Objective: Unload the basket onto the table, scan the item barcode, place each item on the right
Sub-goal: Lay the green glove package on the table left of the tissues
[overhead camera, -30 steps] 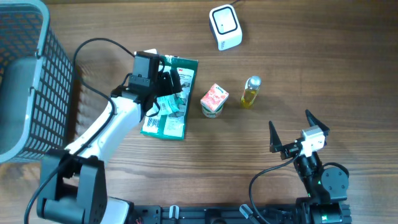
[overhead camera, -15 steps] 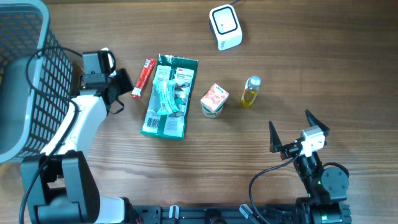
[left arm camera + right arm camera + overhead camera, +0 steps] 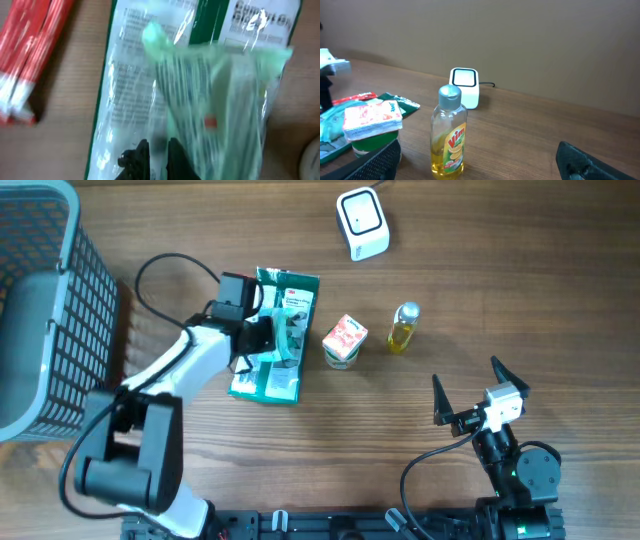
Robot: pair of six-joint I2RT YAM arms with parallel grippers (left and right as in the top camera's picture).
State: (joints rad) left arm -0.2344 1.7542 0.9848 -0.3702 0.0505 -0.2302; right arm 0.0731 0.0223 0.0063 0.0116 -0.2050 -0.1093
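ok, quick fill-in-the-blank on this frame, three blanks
1. The left gripper is shut over the green package; the right gripper is ___.
2. The Vim bottle holds ___ liquid.
3. In the left wrist view, a ___ tube with white ends lies left of the package.
Missing: open; yellow; red

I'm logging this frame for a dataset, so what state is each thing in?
Green packet: lying flat.
Left gripper: shut, down on that packet's film.
Right gripper: open, empty.
Red tube: lying flat.
Bottle: upright, capped.
Pink carton: lying flat.
Scanner: upright, cabled.
Basket: upright.
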